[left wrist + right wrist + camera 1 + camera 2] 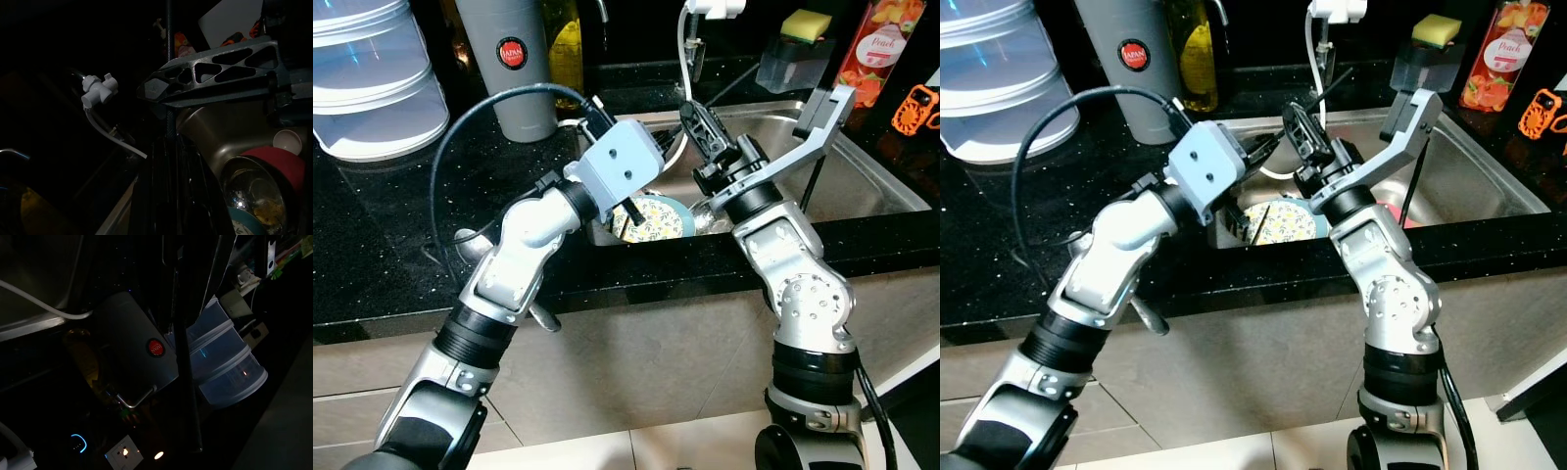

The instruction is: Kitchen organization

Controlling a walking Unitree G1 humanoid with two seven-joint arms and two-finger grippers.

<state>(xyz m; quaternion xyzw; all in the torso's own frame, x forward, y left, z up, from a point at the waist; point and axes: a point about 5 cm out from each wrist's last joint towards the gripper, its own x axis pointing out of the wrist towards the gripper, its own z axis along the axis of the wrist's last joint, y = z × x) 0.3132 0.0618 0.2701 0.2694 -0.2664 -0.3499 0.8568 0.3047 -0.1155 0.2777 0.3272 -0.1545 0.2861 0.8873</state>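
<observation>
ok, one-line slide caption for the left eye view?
Both arms reach over the steel sink, left gripper above a patterned plate, right gripper by the white hose.

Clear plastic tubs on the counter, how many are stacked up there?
3 clear tubs, one stack at the black counter's far left, beside the grey jug. More could hide above the picture's edge.

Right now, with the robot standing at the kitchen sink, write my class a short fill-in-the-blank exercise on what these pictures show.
1. The patterned plate lies inside the steel ____.
2. On the soap dispenser behind the sink sits a yellow ____.
3. The grey kettle bears a round ____ label.
4. The stacked clear containers stand on the black countertop to the robot's ____.

Missing words: sink; sponge; red; left
</observation>
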